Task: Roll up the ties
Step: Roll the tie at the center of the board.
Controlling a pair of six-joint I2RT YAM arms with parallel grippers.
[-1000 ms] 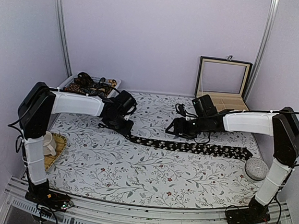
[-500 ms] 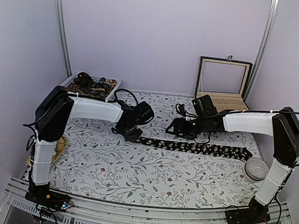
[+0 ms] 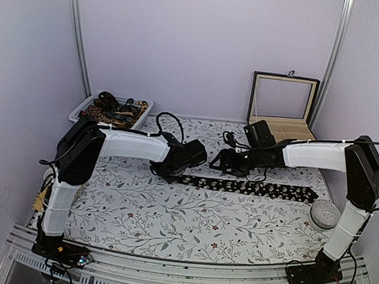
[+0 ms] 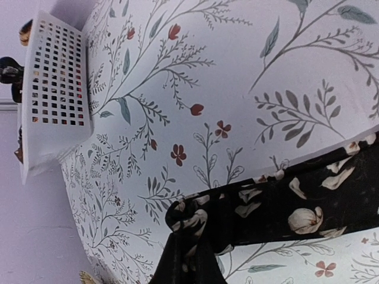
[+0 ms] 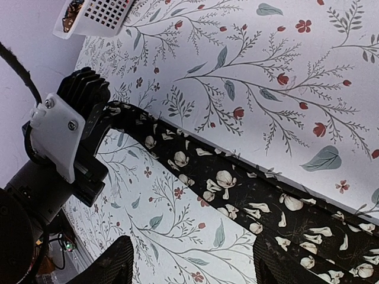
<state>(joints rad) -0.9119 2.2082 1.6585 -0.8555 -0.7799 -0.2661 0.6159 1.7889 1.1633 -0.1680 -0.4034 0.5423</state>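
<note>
Near the middle of the floral surface, the left gripper is clamped on the narrow end of the black flower-specked tie, which lies stretched toward the right edge. Compared with a second ago, that gripper has mainly turned, its fingers staying almost in place. The flat stretch is now shorter and the fabric bunches at the tip, so the roll looks barely begun. The right gripper hangs above the tie, fingers apart.
</note>
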